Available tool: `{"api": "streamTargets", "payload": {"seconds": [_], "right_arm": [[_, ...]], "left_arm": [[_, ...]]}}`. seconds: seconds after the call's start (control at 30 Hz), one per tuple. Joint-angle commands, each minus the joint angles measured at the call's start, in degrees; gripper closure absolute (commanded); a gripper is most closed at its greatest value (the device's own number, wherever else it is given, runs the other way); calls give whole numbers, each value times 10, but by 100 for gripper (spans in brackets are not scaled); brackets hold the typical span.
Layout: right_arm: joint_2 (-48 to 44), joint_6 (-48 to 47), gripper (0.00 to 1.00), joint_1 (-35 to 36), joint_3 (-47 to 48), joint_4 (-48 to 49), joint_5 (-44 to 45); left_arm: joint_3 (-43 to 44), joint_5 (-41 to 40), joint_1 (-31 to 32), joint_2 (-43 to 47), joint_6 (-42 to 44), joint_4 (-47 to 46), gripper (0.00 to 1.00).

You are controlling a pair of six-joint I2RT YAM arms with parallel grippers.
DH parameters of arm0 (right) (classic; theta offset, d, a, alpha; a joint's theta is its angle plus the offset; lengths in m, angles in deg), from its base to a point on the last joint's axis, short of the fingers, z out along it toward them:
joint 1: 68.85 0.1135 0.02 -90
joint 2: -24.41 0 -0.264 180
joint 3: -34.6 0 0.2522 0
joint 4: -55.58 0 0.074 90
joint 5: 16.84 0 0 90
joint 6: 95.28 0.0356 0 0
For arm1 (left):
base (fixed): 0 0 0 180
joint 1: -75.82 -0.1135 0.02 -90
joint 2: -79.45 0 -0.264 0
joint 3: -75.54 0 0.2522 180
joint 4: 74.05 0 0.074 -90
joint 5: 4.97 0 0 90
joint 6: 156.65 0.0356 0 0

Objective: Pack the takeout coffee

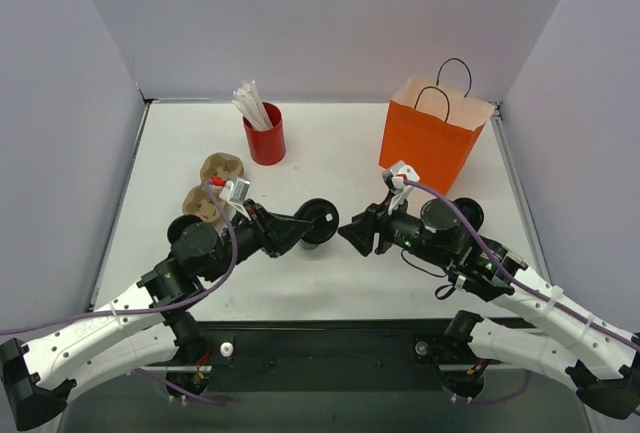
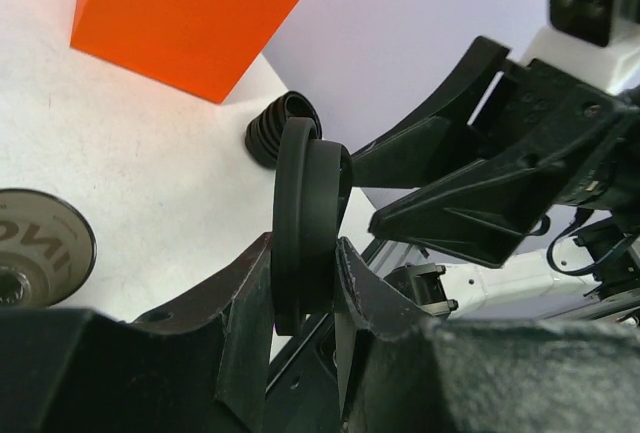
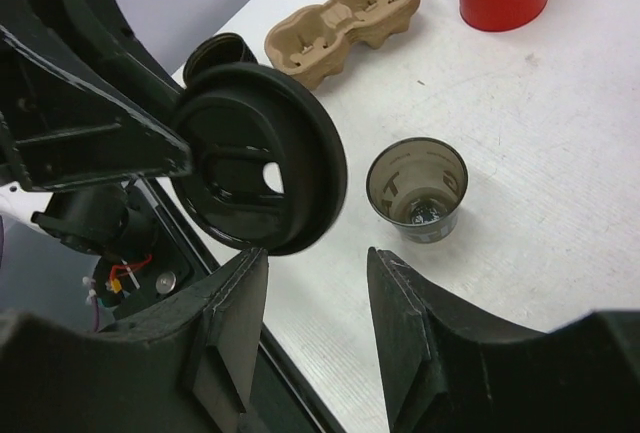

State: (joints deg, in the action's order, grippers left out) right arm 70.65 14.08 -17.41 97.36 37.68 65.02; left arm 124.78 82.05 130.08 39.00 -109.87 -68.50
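Left jaws clamp lid by edge; right jaws wide apart, empty, beside it. Lidless cup at lid's 3 o'clock, right wrist view. Risk: edge grip slips, lid drops, tips cup

White tabletop boxed by plain pale lilac walls, evenly lit.

Red cup: tall red cylindrical cup, upright at the desk's back left.
Sticks: thin white sticks bunched in the red cup, leaning back-left.
Bag: orange paper bag with black loop handles, upright, mouth open, back right.
Carrier: tan moulded-pulp two-well cup carrier, near the red cup, on its near-left side.
Desk: flat white desk carrying all of these.
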Motion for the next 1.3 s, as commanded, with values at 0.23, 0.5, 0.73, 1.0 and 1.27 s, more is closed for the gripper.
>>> {"api": "streamTargets", "payload": {"seconds": [0.23,0.5,0.73,1.0,1.27], "right_arm": [[38,-22,57,38,78,1,80],[94,-20,63,53,110,-28,116],[126,-34,71,88,133,-58,163],[126,-47,100,107,136,-61,231],[150,-57,100,101,160,-124,260]], "left_arm": [[20,2,-3,-2,-36,8,83],[19,15,-2,-2,-37,2,83],[16,16,-2,-2,-38,-1,83],[17,18,-3,-4,-8,5,52],[63,-10,-6,-12,145,79,32]]}}
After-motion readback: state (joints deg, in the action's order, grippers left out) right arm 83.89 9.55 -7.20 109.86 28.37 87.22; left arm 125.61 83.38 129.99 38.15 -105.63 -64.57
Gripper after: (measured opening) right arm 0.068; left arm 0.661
